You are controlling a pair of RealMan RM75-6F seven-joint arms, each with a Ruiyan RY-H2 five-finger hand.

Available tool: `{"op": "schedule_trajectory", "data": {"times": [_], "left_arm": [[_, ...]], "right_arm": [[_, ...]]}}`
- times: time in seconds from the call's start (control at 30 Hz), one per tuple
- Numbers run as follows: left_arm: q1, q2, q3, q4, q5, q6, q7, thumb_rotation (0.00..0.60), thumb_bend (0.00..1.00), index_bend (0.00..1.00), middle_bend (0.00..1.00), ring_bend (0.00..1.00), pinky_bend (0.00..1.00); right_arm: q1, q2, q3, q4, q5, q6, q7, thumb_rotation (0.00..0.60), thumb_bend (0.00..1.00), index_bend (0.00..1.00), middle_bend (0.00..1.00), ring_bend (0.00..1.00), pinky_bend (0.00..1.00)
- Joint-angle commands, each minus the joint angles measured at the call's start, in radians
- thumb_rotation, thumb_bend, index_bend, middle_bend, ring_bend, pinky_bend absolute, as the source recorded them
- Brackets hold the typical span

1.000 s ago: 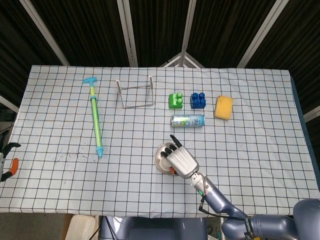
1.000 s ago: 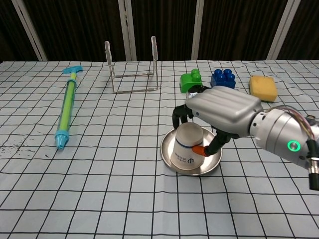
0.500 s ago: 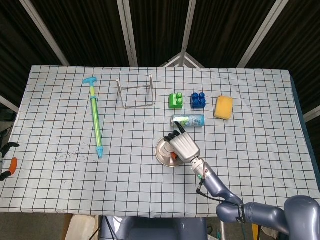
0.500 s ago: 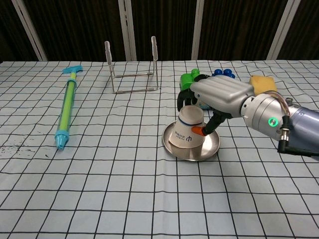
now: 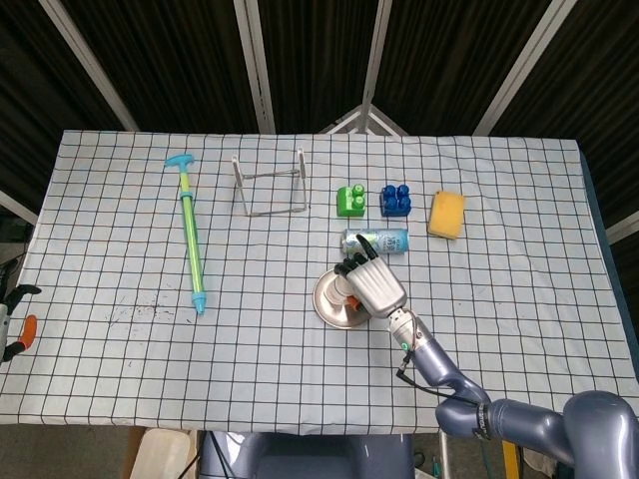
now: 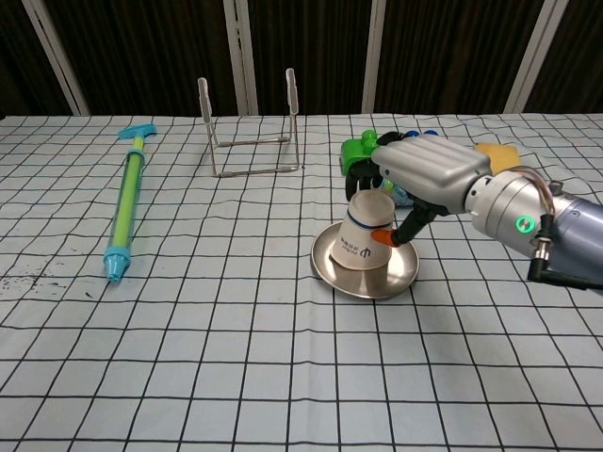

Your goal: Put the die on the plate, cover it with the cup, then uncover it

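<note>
Shifted and tilted since the earlier frame, the inverted cup is held by the right hand closed around its base, its rim still on the plate, the die hidden.

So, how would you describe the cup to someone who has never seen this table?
Start at the round metal plate near the table's middle. The cup sits upside down and tilted on it, gripped by the right hand. It is the only white paper cup, with a thin blue band.
</note>
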Motion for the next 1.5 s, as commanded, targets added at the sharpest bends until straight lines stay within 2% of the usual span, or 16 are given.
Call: {"op": "schedule_trajectory", "data": {"times": [0.03,0.17,0.3,0.57,0.8,0.97,1.17,1.33,1.5], "left_arm": [[0.000,0.001,-0.001,0.001,-0.001,0.000,-0.002,0.600,0.67,0.31,0.00,0.00,0.09],[0.000,0.002,-0.002,0.003,-0.001,0.001,-0.007,0.600,0.67,0.31,0.00,0.00,0.09],[-0.002,0.001,-0.003,0.005,-0.005,-0.004,-0.008,0.600,0.67,0.31,0.00,0.00,0.09],[-0.002,-0.001,0.001,-0.003,0.005,-0.001,-0.001,0.600,0.67,0.31,0.00,0.00,0.09],[-0.001,0.001,-0.003,-0.001,-0.001,0.000,-0.009,0.600,0.67,0.31,0.00,0.00,0.09],[0.000,0.004,-0.004,0.002,0.001,0.001,-0.021,0.600,0.67,0.31,0.00,0.00,0.09],[0.004,0.011,-0.007,0.008,-0.002,0.005,-0.042,0.600,0.67,0.31,0.00,0.00,0.09],[0.000,0.011,-0.008,0.015,-0.004,-0.003,-0.048,0.600,0.67,0.31,0.00,0.00,0.09],[-0.005,0.006,-0.003,0.014,0.002,-0.012,-0.036,0.600,0.67,0.31,0.00,0.00,0.09]], "right_arm": [[0.002,-0.014,0.003,0.024,0.000,0.000,0.009,0.600,0.40,0.56,0.58,0.31,0.00],[-0.005,-0.020,-0.001,0.055,0.005,0.000,0.017,0.600,0.40,0.57,0.58,0.31,0.00],[-0.029,0.009,-0.020,0.040,-0.002,0.015,0.015,0.600,0.40,0.57,0.58,0.31,0.00],[-0.069,0.079,-0.088,-0.090,-0.041,0.022,-0.008,0.600,0.40,0.57,0.58,0.31,0.00],[-0.057,0.060,-0.115,-0.159,-0.059,-0.022,0.001,0.600,0.40,0.57,0.58,0.31,0.00],[-0.023,-0.005,-0.090,-0.125,-0.051,-0.061,-0.005,0.600,0.40,0.57,0.58,0.31,0.00],[0.034,-0.092,-0.023,0.010,-0.018,-0.110,0.015,0.600,0.40,0.57,0.58,0.31,0.00],[0.049,-0.110,0.011,0.093,-0.011,-0.103,0.053,0.600,0.40,0.57,0.58,0.31,0.00],[0.049,-0.092,0.035,0.127,-0.006,-0.092,0.099,0.600,0.40,0.57,0.58,0.31,0.00]]}}
